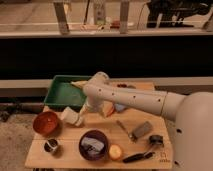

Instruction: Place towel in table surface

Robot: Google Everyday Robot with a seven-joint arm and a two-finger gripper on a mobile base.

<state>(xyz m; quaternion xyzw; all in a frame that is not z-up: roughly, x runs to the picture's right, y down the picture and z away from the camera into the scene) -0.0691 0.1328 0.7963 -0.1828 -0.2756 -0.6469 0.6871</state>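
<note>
Camera view, from above and in front of a wooden table [145, 117]. A white towel [71, 116] is resting on the tabletop near the left side, beside the gripper [85, 113], whose fingers are wide open. The white arm [132, 98] is reaching in from the lower right and crossing the middle of the table, hiding part of what is lying behind it.

Left of the towel, an orange-brown bowl [46, 123] is sitting near the table's left edge; what it is holding cannot be told. Behind the towel, a green tray [62, 90] is occupying the back left corner, with a pale yellowish item [78, 83] lying at its right rim, partly covered by the arm. Below the towel, a dark purple bowl [93, 145] is holding something pale and crumpled. A small dark cup [51, 146] is standing at the front left corner. An orange-yellow round fruit [116, 151] is resting just right of the purple bowl.

Further right, a grey block [141, 129] is lying at an angle, and a black-handled tool [137, 156] is lying near the front right edge. An orange and a bluish item are peeking out from beneath the arm near the table's centre; neither can be identified.
</note>
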